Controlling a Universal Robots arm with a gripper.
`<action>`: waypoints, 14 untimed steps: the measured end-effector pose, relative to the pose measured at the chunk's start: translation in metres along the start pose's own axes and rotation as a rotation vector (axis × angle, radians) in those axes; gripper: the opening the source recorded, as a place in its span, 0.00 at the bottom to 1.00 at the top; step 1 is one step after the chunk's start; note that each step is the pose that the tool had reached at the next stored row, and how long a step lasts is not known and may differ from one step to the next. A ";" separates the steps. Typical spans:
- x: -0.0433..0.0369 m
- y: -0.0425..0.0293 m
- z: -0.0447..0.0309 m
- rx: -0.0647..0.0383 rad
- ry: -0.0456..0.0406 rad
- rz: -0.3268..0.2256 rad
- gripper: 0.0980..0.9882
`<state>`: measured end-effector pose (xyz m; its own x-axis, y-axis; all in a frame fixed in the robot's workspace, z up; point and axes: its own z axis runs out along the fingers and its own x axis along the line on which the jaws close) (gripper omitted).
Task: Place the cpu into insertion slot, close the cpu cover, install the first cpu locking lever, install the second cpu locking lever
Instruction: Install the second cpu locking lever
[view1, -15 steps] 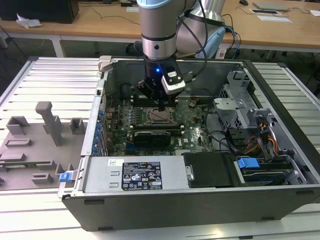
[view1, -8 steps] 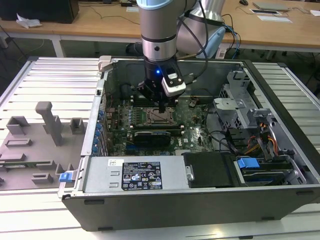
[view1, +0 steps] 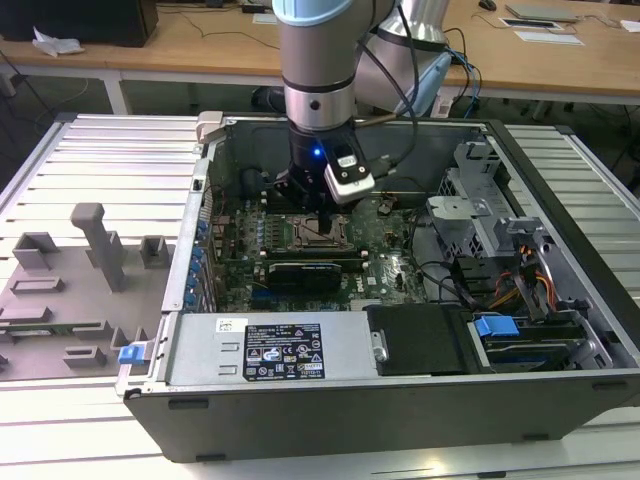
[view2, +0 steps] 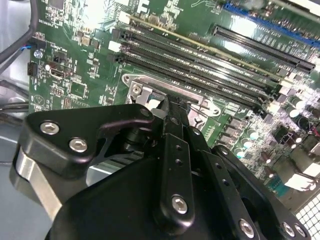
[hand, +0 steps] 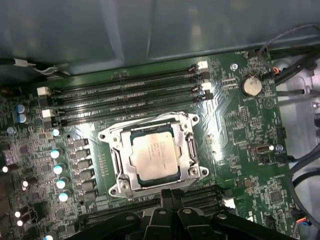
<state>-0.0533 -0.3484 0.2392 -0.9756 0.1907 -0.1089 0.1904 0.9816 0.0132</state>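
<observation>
The cpu (hand: 152, 157), a silvery square chip, lies flat in the insertion slot (hand: 116, 186) on the green board. The cpu cover (hand: 186, 145), a metal frame with a square cut-out, lies down around the chip. A thin wire lever (hand: 200, 167) runs along one side of the frame. My gripper (hand: 167, 200) is shut with nothing between its fingers, its tips at the edge of the socket beside the cover. In the second wrist view the black fingers (view2: 172, 150) reach down to the socket frame (view2: 145, 85). In the exterior view the gripper (view1: 320, 212) hangs straight over the slot (view1: 316, 234).
Long black memory slots (hand: 130, 100) run beside the socket. A black expansion card (view1: 305, 270) lies just in front of it. The open case's walls (view1: 200, 200), cables (view1: 450, 280) and a drive cage (view1: 470, 210) surround the board. Grey fixtures (view1: 95, 245) stand on the table at the exterior view's left.
</observation>
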 end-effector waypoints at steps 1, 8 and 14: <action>-0.0003 -0.0015 0.0000 0.000 0.0000 0.000 0.01; 0.0053 -0.0063 0.0034 -0.013 0.0024 -0.018 0.01; 0.0119 -0.0145 0.0095 -0.042 0.0078 -0.051 0.01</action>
<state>-0.0666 -0.3604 0.2283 -0.9847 0.1405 -0.1028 0.1360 0.9895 0.0496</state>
